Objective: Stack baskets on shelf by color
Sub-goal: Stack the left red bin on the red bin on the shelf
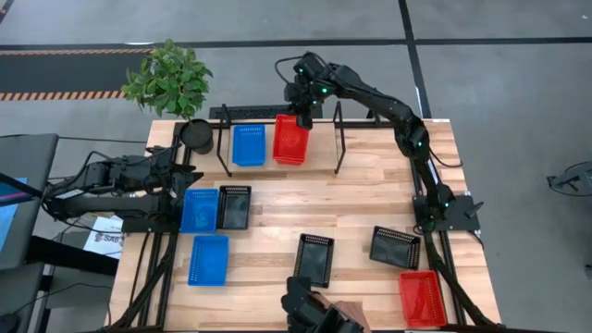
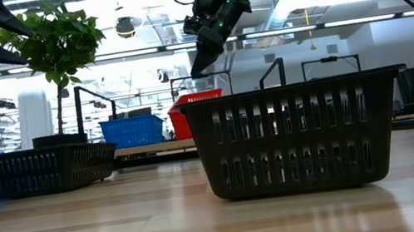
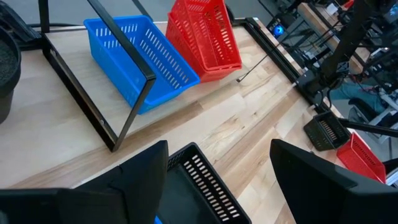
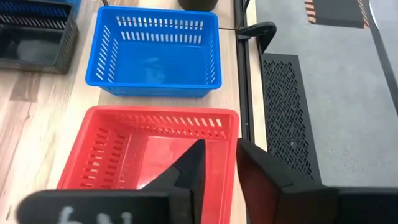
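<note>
My right claw [image 4: 217, 163] sits at the far rim of the red basket [image 4: 146, 155], fingers nearly together astride its thin wall, but not clamped on that rim. The basket rests on the shelf [image 1: 319, 153] directly under the claw, and a blue basket [image 4: 155, 53] sits just beside it on the same board. I judge the red one light and a little springy: thin plastic that would flex if squeezed mid-wall, smooth enough to slip, so the stiffer rolled rim is the place to hold. It is a shallow rectangular tray with slotted walls and a glossy bright red floor. My left claw [image 3: 217, 168] waits with fingers apart above a black basket [image 3: 196, 186], near the table's edge.
</note>
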